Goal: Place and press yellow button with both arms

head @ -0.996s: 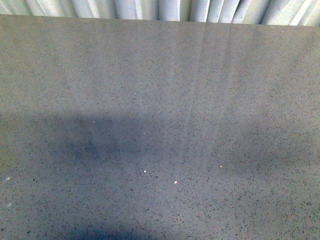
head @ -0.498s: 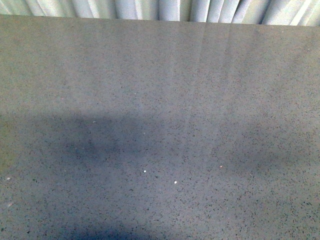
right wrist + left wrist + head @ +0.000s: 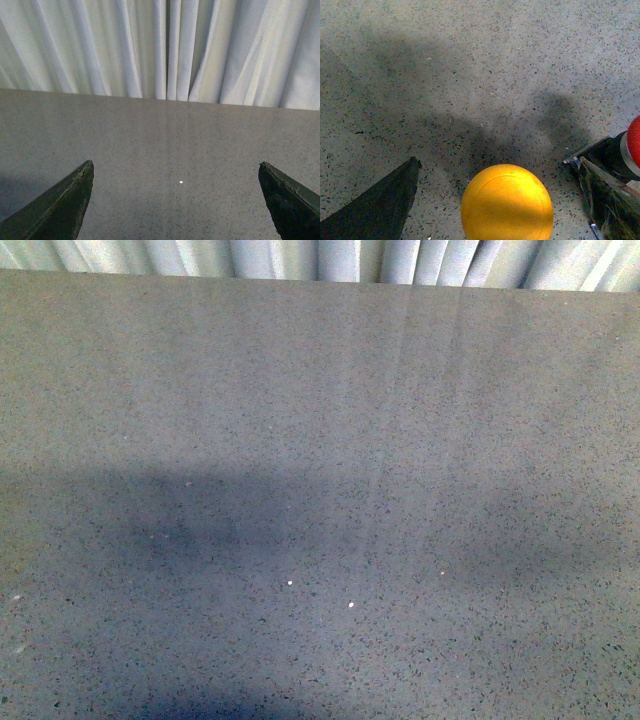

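The yellow button's round orange-yellow cap (image 3: 507, 202) shows in the left wrist view, seen from above on the speckled grey table (image 3: 470, 75). My left gripper (image 3: 492, 161) is open, with one dark finger (image 3: 375, 210) on each side of the cap, and neither touches it. My right gripper (image 3: 175, 164) is open and empty above bare table, and its fingers (image 3: 55, 207) point toward the curtain. Neither arm and no button shows in the front view.
A red-capped button (image 3: 635, 147) with a silver collar and a black body sits at the edge of the left wrist view, beside the other left finger (image 3: 607, 200). A white curtain (image 3: 165, 50) hangs behind the table's far edge (image 3: 320, 282). Arm shadows lie on the table.
The dark shadow at the near edge of the front view has shrunk a little. Nothing else visibly differs.
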Available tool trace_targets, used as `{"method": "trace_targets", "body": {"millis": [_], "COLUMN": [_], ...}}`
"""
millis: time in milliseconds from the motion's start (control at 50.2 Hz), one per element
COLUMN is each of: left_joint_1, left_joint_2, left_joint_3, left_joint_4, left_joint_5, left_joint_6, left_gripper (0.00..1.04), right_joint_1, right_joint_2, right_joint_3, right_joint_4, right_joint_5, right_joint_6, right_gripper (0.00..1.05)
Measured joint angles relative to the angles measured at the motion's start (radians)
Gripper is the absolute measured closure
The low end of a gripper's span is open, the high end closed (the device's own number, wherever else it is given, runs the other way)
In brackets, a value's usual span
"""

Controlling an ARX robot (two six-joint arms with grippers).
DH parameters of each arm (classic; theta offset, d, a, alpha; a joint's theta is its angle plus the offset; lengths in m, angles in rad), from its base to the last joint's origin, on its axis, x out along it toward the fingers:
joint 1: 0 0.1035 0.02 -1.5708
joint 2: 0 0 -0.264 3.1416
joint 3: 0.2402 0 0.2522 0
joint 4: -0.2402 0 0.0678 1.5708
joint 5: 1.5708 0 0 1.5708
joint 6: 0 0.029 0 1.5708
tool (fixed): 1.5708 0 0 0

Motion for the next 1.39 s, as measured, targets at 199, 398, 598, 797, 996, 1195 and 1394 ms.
{"method": "trace_targets", "body": {"millis": [199,398,598,797,996,1195,1394], "left_joint_1": [-0.01,-0.02,-0.035,-0.016,0.024,-0.162,-0.558], "left_joint_2": [0.006,0.011,0.011,-0.048,-0.26,-0.39,-0.322], "left_joint_3": [-0.003,-0.005,-0.008,-0.008,0.073,0.153,0.18], "left_joint_4": [0.004,0.012,0.013,-0.014,-0.159,-0.244,-0.196], "left_joint_5": [-0.002,-0.006,-0.01,-0.015,-0.026,-0.101,-0.252], "left_joint_6": [0.007,0.011,0.017,0.021,-0.009,-0.092,-0.201], "left_gripper": [0.43,0.7,0.7,0.7,0.7,0.7,0.7], "right_joint_1": [0.0,0.0,0.0,0.0,0.0,0.0,0.0], "right_joint_2": [0.0,0.0,0.0,0.0,0.0,0.0,0.0], "right_joint_3": [0.0,0.0,0.0,0.0,0.0,0.0,0.0], "right_joint_4": [0.0,0.0,0.0,0.0,0.0,0.0,0.0], "right_joint_5": [0.0,0.0,0.0,0.0,0.0,0.0,0.0], "right_joint_6": [0.0,0.0,0.0,0.0,0.0,0.0,0.0], "right_gripper": [0.09,0.09,0.09,0.09,0.09,0.09,0.09]}}
